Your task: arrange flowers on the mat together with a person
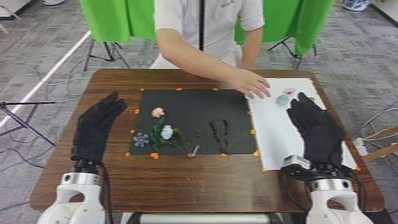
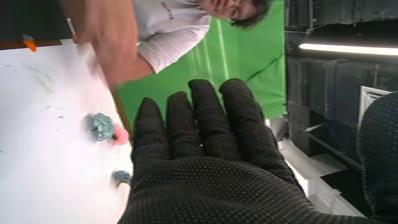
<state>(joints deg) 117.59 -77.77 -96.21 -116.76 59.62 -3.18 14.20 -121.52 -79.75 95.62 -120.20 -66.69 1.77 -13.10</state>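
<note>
Pink flower (image 1: 158,112) lies on the black mat (image 1: 191,100), left of center. The white flower (image 1: 167,132) is positioned on the robot's side of it, among green foliage (image 1: 156,142). The blue-violet flower (image 1: 140,140) is located near the mat's left border. Two dark stems (image 1: 222,136) lie roughly parallel on the right half of the mat.

The white sheet (image 1: 274,127) adjoins the mat on the right. Toward its far end, the second pink flower (image 1: 289,91) rests beside the blue-green flower (image 1: 282,100). The right wrist view shows a small blue flower (image 2: 122,176) near this pair. Orange markers (image 1: 254,131) line the mat borders on the brown table (image 1: 191,175).

Left hand (image 1: 94,130): positioned left of the mat; fingers straight, holding nothing. Right hand (image 1: 320,130): positioned at the right side of the white sheet; fingers extended and slightly apart, palm empty. The person's hand (image 1: 250,83) is at the far end, by the boundary between mat and sheet; contact with either surface cannot be determined.
</note>
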